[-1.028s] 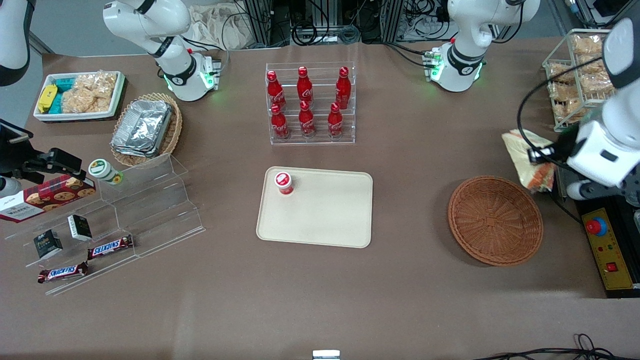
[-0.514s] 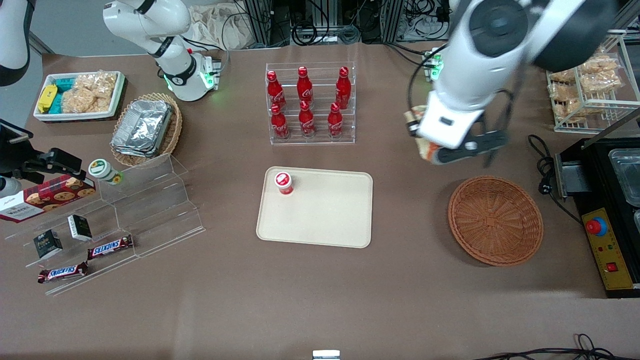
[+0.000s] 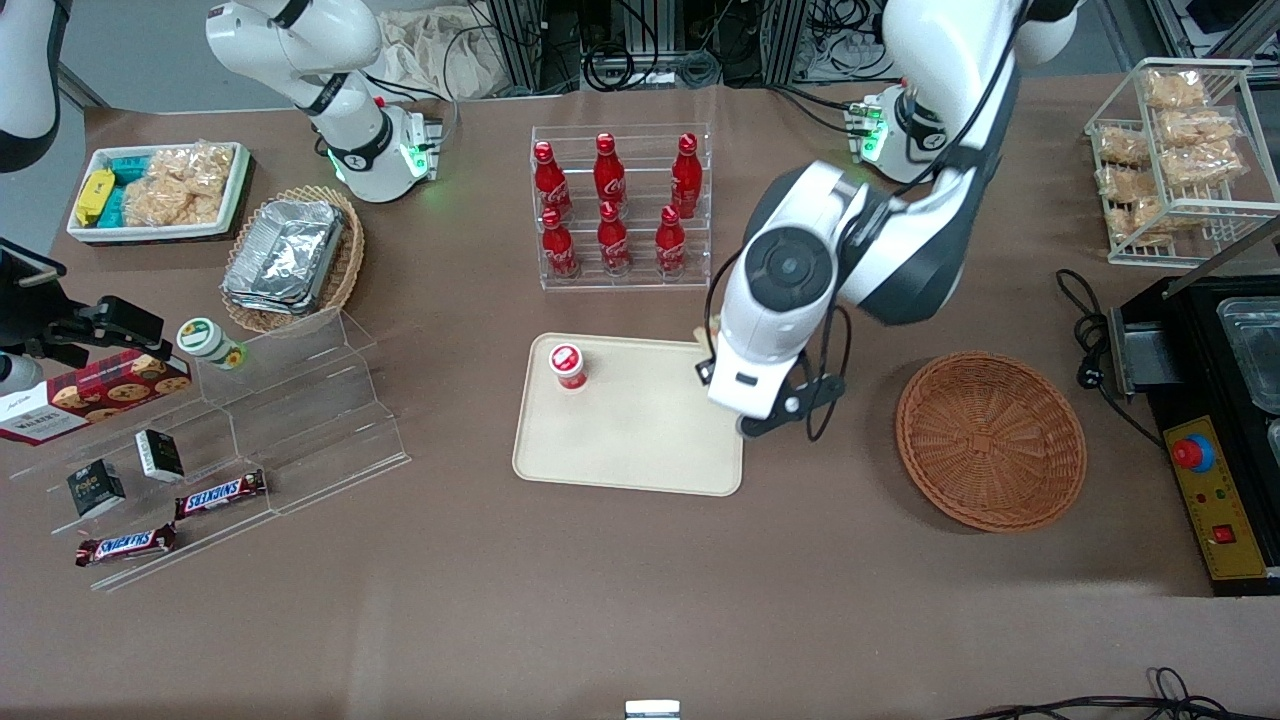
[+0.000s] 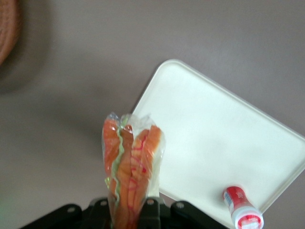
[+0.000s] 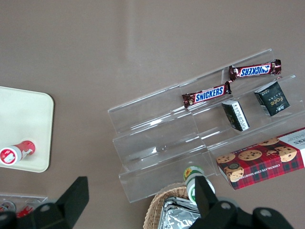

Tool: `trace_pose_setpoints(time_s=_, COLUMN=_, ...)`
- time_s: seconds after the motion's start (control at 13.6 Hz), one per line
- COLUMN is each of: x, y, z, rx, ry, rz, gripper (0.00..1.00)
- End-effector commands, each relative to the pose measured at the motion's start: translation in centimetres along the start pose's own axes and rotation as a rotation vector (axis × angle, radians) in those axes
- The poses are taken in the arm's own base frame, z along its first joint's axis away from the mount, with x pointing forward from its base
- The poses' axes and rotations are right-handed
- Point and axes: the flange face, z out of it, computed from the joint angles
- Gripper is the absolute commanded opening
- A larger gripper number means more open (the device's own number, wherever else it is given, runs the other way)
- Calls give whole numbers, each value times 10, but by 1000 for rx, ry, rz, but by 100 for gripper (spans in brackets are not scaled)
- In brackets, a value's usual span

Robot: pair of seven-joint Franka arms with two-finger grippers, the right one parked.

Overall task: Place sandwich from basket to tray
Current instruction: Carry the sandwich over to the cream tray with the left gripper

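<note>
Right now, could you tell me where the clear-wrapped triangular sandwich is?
The sandwich hangs in the left gripper, above the cream tray's edge nearest the reddish-brown wicker basket.

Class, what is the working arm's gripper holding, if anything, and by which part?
The gripper holds the wrapped sandwich by one end, its filling edge showing, above the tray's edge.

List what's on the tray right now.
Only a small red-capped bottle stands on the tray. The gripper holds the wrapped sandwich above the tray's edge nearest the basket; the arm hides part of that edge.
</note>
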Motion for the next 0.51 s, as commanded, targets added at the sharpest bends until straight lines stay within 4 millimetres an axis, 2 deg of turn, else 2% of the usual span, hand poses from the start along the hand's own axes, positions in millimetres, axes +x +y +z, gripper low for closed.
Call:
trace_pose_setpoints(time_s=0.0, x=-4, y=28, z=65, rx=10, ry=20, rz=2, gripper=16)
trace_pose_setpoints(time_s=0.15, x=-5, y=38, z=110, rx=28, ry=38, rz=22, gripper=16)
trace_pose_setpoints(time_s=0.29, x=-2, y=38, z=146, rx=60, ry=35, rz=40, gripper=16)
trace_pose_setpoints(time_s=0.44, x=1, y=37, z=167, rx=81, ry=42, rz=49, gripper=19)
